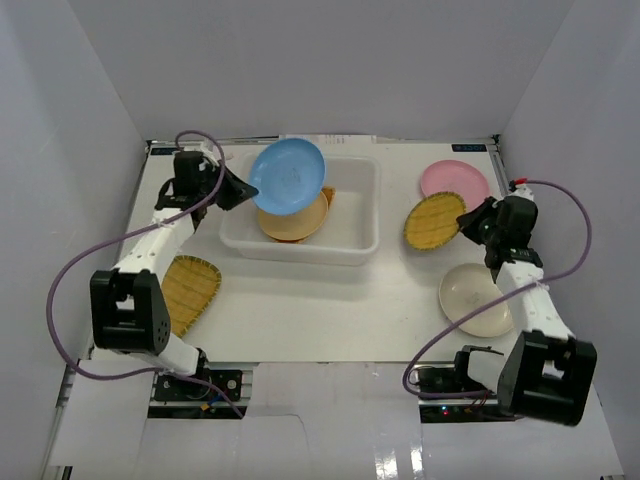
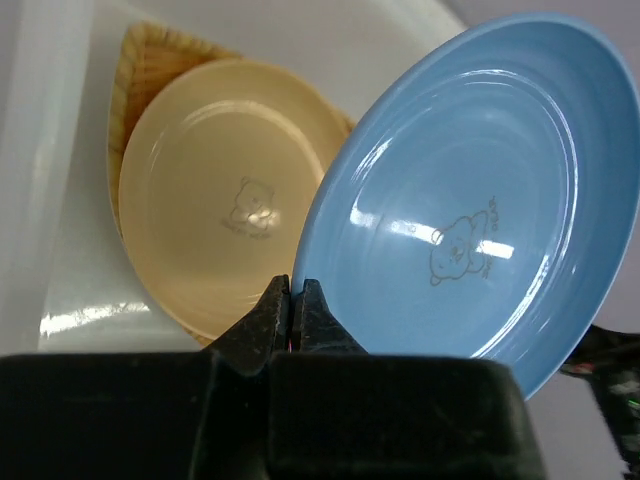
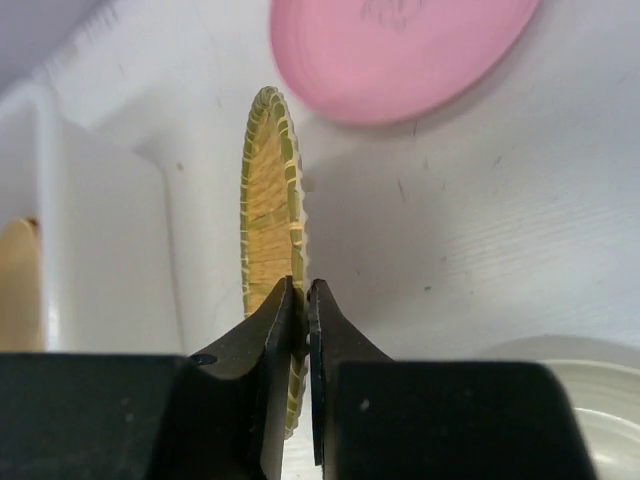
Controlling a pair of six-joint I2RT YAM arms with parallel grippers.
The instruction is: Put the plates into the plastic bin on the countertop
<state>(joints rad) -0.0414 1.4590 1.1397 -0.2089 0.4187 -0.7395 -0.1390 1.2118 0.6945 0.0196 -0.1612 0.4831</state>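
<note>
Blue plate (image 2: pixel 500 150) in left jaws; bear print (image 2: pixel 462 250) legible from wrist only.

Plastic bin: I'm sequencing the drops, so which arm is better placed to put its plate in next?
Left. The left hand grips the blue plate by the rim, tilted over the plastic bin and the yellow-orange plate inside. The right hand grips the woven round tray outside the bin.

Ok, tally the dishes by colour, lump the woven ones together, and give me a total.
blue plate: 1
pink plate: 1
yellow-orange plate: 1
cream plate: 1
woven trays: 3 (round tray, oblong tray, one under the yellow-orange plate)
Total: 7
</note>
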